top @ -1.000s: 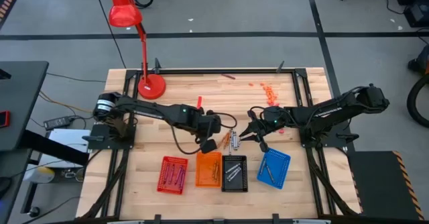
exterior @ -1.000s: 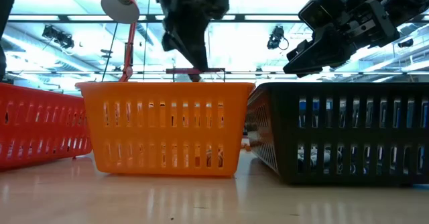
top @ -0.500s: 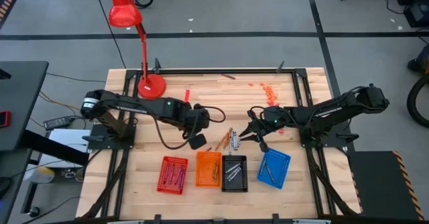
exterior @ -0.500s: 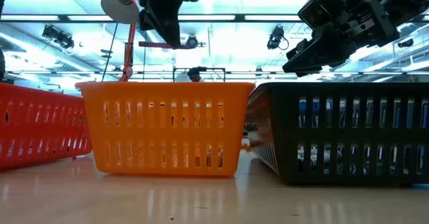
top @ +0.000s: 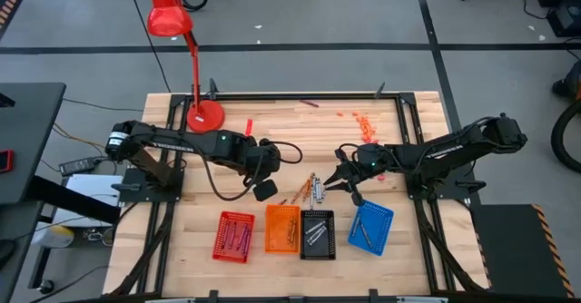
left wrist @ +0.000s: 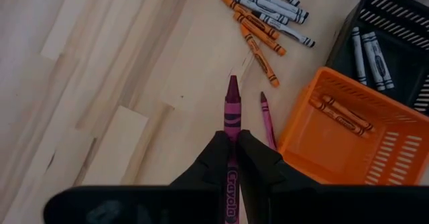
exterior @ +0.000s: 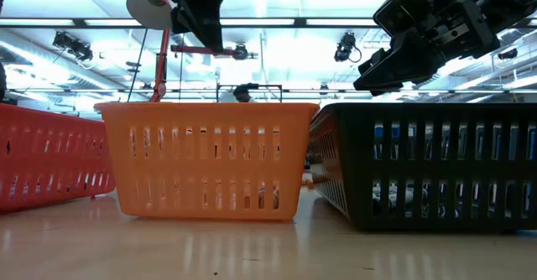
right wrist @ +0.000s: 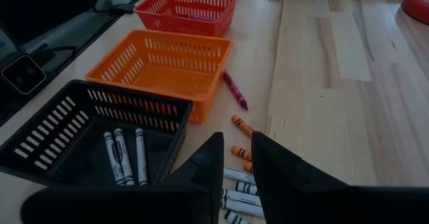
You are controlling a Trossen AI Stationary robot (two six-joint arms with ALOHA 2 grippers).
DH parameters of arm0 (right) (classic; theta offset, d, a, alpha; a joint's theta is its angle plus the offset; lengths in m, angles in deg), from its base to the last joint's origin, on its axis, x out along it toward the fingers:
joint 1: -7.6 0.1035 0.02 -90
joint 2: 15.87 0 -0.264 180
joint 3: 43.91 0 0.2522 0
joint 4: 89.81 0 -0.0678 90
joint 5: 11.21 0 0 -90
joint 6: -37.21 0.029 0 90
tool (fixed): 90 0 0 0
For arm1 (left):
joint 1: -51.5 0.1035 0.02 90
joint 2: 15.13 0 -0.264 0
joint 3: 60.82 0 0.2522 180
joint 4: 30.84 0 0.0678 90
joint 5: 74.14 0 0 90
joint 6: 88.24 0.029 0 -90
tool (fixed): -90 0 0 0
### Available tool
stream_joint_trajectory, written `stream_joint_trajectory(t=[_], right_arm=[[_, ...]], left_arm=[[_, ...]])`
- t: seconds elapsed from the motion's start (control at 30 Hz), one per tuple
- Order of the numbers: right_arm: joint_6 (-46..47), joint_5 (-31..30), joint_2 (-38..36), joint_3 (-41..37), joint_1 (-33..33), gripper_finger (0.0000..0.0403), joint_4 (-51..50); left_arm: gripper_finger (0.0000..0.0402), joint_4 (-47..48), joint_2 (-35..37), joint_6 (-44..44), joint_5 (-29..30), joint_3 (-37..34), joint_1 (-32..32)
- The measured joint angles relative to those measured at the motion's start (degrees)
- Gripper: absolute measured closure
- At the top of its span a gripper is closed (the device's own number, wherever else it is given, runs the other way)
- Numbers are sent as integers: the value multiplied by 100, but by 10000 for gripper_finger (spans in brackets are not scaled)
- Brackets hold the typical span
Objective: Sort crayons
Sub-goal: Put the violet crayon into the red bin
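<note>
My left gripper (top: 265, 190) hangs over bare table left of the loose crayons and is shut on a maroon-purple crayon (left wrist: 232, 110), which also shows in the low view (exterior: 204, 54). Orange-brown and grey-white crayons (top: 311, 190) lie in a small heap on the table behind the trays. One more maroon crayon (left wrist: 267, 120) lies flat beside the orange tray (top: 282, 229). My right gripper (top: 345, 183) hovers just right of the heap, slightly open and empty (right wrist: 236, 158). My left gripper pinches the maroon crayon between its two fingers at the paper-wrapped middle (left wrist: 232, 133). The fingers come from above. The pointed tip (left wrist: 232, 83) sticks out past them. The crayon lies level, lifted well clear of the table and the trays.
The red tray (top: 234, 236), orange tray, black tray (top: 317, 234) and blue tray (top: 370, 228) stand in a row near the front edge, each holding crayons. A red desk lamp (top: 204, 112) stands at the far left. Tiny pink-orange bits (top: 366, 122) lie at the far right.
My left gripper has risen and gone toward the table's left edge, away from the crayon heap, carrying the maroon crayon level and clear of the trays. Most of this move came in the first half second. My right gripper has kept still.
</note>
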Motion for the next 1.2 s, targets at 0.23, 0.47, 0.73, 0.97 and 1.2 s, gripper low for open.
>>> stream_joint_trajectory(t=[0.23,0.47,0.73,0.97,1.2], right_arm=[[0,0,0,0,1,321,-13],[56,0,-1,0,2,321,-15],[430,0,0,-2,0,321,-113],[463,0,0,-2,0,321,-98],[178,0,-2,-4,-1,321,594]], left_arm=[[376,89,0,-348,-85,0,-151],[376,224,0,-1010,-92,0,-574],[376,240,-2,-2066,-33,0,-1242],[376,370,-2,-3039,340,0,-1863],[376,698,-4,-4163,673,0,-2529]])
